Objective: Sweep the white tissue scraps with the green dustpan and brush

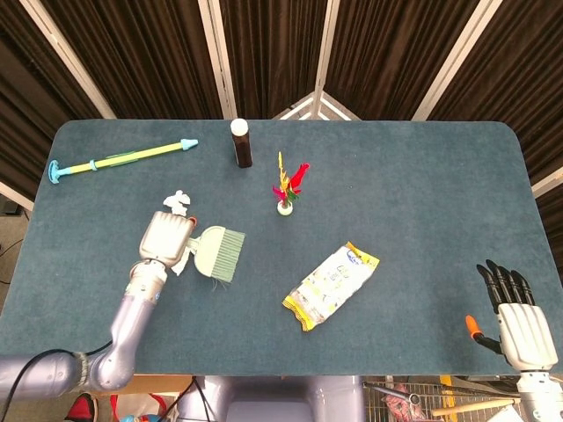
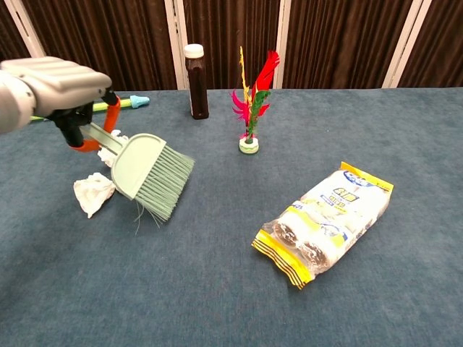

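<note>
While the left hand (image 2: 54, 87) grips it, brush (image 2: 148, 176) bristles point right.

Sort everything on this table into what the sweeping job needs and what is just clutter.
Job: green brush, held by the left hand; white tissue scraps. No dustpan shows.

Clutter: dark bottle, feather shuttlecock, snack packet, long green-yellow stick. The right hand is idle.

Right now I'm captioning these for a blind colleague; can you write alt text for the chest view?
The left robot hand holds a green brush tilted above a blue table, beside a white tissue scrap. Behind stand a dark bottle and a feather shuttlecock; a snack packet lies right.
</note>
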Robot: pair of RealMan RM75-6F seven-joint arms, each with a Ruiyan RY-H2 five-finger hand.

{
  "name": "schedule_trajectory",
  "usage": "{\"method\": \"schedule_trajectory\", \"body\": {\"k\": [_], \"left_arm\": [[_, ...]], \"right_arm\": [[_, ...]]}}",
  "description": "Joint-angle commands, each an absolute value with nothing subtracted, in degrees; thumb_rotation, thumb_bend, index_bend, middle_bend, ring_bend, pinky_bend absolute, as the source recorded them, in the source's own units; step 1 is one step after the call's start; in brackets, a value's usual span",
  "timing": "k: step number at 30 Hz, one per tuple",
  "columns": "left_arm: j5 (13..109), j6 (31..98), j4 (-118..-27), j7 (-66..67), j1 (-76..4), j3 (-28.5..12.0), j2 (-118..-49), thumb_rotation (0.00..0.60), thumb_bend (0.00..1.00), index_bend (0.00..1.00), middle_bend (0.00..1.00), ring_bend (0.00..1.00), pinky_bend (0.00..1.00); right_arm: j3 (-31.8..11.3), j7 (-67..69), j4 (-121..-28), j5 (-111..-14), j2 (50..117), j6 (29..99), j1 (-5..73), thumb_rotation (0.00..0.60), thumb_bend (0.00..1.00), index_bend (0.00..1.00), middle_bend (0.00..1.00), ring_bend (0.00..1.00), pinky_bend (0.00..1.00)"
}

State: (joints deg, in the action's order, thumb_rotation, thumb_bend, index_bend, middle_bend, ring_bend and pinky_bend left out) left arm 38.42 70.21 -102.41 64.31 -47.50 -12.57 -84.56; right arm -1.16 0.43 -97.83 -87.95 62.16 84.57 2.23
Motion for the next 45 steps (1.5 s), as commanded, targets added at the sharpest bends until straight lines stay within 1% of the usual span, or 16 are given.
{"method": "schedule_trajectory", "body": {"k": [1, 5, 8, 16, 20, 24, 29, 32, 34, 38, 41, 45], "left_arm": [[35.70, 69.09, -98.51, 66.92, -50.11, -12.38, -86.69, 0.600, 0.79, 0.80, 1.00, 1.00, 1.00], [35.53, 69.18, -96.44, 68.48, -50.53, -10.57, -85.80, 0.600, 0.79, 0.80, 1.00, 1.00, 1.00], [35.05, 68.81, -95.79, 68.17, -49.79, -9.19, -83.49, 0.600, 0.79, 0.80, 1.00, 1.00, 1.00], [35.07, 67.27, -92.68, 64.18, -45.12, -3.83, -74.48, 0.600, 0.79, 0.80, 1.00, 1.00, 1.00], [35.74, 66.65, -90.66, 60.80, -42.60, -2.13, -69.92, 0.600, 0.79, 0.80, 1.00, 1.00, 1.00], [36.48, 66.40, -89.16, 56.18, -40.63, -2.33, -65.87, 0.600, 0.79, 0.80, 1.00, 1.00, 1.00], [38.66, 66.47, -90.76, 47.36, -39.43, -5.86, -62.91, 0.600, 0.79, 0.80, 1.00, 1.00, 1.00], [40.09, 66.63, -93.55, 44.84, -40.24, -7.99, -63.18, 0.600, 0.79, 0.80, 1.00, 1.00, 1.00], [40.39, 66.68, -94.62, 45.13, -41.02, -8.56, -64.05, 0.600, 0.79, 0.80, 1.00, 1.00, 1.00], [40.52, 66.97, -95.63, 47.68, -43.87, -9.70, -68.65, 0.600, 0.79, 0.80, 1.00, 1.00, 1.00], [39.34, 67.44, -93.89, 50.24, -46.42, -10.85, -73.05, 0.600, 0.79, 0.80, 1.00, 1.00, 1.00], [34.97, 66.46, -88.49, 53.41, -50.29, -13.13, -79.04, 0.600, 0.79, 0.80, 1.00, 1.00, 1.00]], "right_arm": [[-1.17, 0.65, -97.77, -87.85, 62.14, 84.41, 2.29, 0.600, 0.38, 0.00, 0.00, 0.00, 0.00], [-1.25, 0.82, -97.61, -87.66, 62.13, 84.21, 2.39, 0.600, 0.38, 0.00, 0.00, 0.00, 0.00], [-1.18, 0.73, -97.52, -87.81, 62.20, 84.22, 2.39, 0.600, 0.38, 0.00, 0.00, 0.00, 0.00], [-0.93, -0.55, -97.75, -88.23, 62.51, 84.34, 2.34, 0.600, 0.38, 0.00, 0.00, 0.00, 0.00], [-0.88, -1.02, -97.89, -88.32, 62.60, 84.47, 2.28, 0.600, 0.38, 0.00, 0.00, 0.00, 0.00], [-0.85, -1.34, -98.01, -88.44, 62.67, 84.55, 2.27, 0.600, 0.38, 0.00, 0.00, 0.00, 0.00], [-0.82, -1.64, -98.13, -88.66, 62.74, 84.65, 2.28, 0.600, 0.38, 0.00, 0.00, 0.00, 0.00], [-0.86, -1.67, -98.07, -88.63, 62.77, 84.63, 2.31, 0.600, 0.38, 0.00, 0.00, 0.00, 0.00], [-0.87, -1.63, -98.04, -88.58, 62.76, 84.59, 2.32, 0.600, 0.38, 0.00, 0.00, 0.00, 0.00], [-1.05, -1.25, -97.79, -88.17, 62.70, 84.51, 2.35, 0.600, 0.38, 0.00, 0.00, 0.00, 0.00], [-1.14, -0.79, -97.69, -87.72, 62.60, 84.39, 2.30, 0.600, 0.38, 0.00, 0.00, 0.00, 0.00], [-1.25, -0.27, -97.74, -87.34, 62.47, 84.18, 2.33, 0.600, 0.38, 0.00, 0.00, 0.00, 0.00]]}}
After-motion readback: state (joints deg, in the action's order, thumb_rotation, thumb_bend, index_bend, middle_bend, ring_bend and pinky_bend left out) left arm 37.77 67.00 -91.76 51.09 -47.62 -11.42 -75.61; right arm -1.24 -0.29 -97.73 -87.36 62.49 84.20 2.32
